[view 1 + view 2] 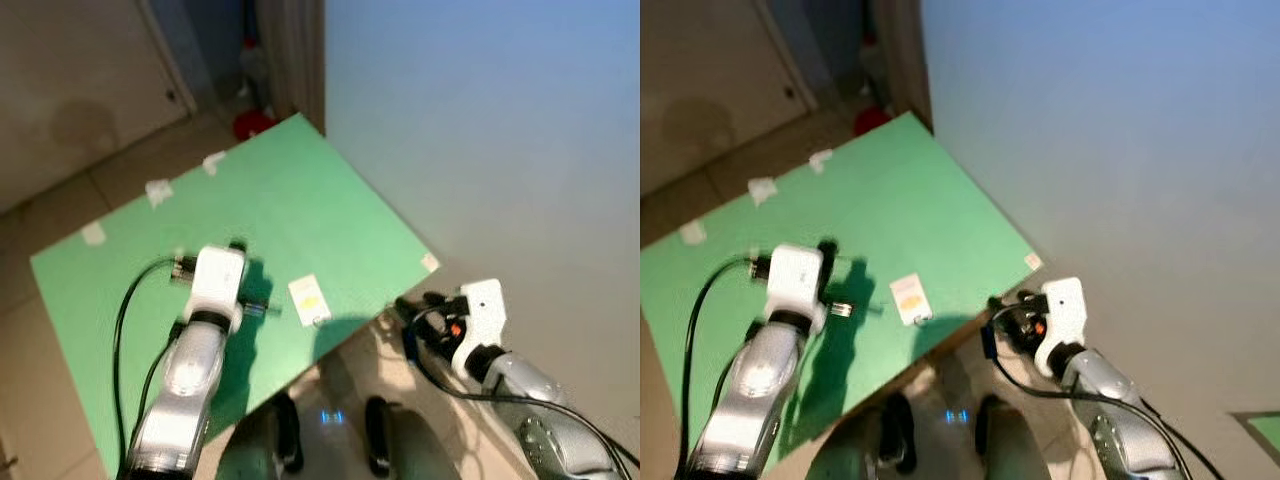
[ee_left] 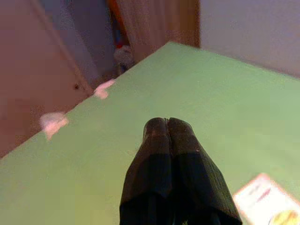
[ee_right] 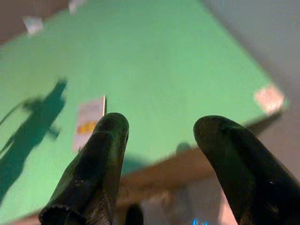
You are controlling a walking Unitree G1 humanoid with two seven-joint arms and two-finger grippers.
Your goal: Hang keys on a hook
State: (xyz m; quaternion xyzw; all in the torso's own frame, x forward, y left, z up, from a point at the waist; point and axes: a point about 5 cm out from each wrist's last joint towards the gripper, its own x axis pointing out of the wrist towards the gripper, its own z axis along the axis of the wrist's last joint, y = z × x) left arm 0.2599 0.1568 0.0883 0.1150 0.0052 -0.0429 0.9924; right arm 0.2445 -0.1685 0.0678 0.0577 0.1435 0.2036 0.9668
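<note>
A small white key tag (image 1: pixel 308 296) with a yellow mark lies flat on the green table top (image 1: pixel 300 190), near its front edge; it also appears in the wrist views as the tag (image 3: pixel 88 123) and the tag (image 2: pixel 265 199). My left gripper (image 2: pixel 168 122) hovers over the table just left of the tag, its two black fingers pressed shut with nothing between them. My right gripper (image 3: pixel 161 126) is open and empty, held just off the table's front right edge, right of the tag and pointing toward it.
White tape pieces (image 1: pixel 158 190) mark the table's far edge, and another tape piece (image 1: pixel 430 263) marks its right corner. A pale wall (image 1: pixel 500 130) rises close on the right. A red object (image 1: pixel 252 122) sits on the floor beyond the table, beside a door (image 1: pixel 70 80).
</note>
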